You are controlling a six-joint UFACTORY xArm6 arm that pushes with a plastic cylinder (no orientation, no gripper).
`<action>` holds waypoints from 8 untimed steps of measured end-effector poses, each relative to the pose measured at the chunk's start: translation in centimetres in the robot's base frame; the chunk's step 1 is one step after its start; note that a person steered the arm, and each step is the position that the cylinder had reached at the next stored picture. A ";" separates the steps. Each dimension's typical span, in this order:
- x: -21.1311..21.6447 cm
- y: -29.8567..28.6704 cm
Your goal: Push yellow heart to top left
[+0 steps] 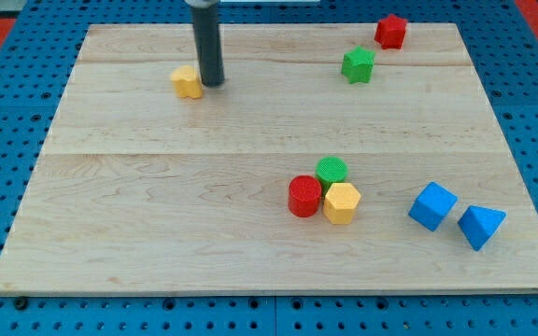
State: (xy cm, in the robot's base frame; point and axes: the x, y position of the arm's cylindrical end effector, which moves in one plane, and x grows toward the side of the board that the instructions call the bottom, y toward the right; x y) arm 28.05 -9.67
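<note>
The yellow heart (187, 82) lies on the wooden board (157, 205) in the upper left part of the view. My dark rod comes down from the view's top, and my tip (213, 84) rests on the board just to the right of the yellow heart, touching or nearly touching its right side.
A green star (358, 64) and a red star (390, 31) lie at the upper right. A red cylinder (304, 196), a green cylinder (332, 171) and a yellow hexagon (342, 203) cluster at lower centre. A blue cube (432, 205) and a blue triangle (480, 225) lie at lower right.
</note>
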 end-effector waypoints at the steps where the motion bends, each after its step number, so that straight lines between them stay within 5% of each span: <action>1: -5.6 -6.6; 2: -4.6 3.8; 3: 1.3 2.8; 4: 1.9 -3.5; 5: 5.9 0.6; 6: 8.3 -3.1; 8: 0.7 -7.1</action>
State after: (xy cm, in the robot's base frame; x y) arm 28.76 -16.77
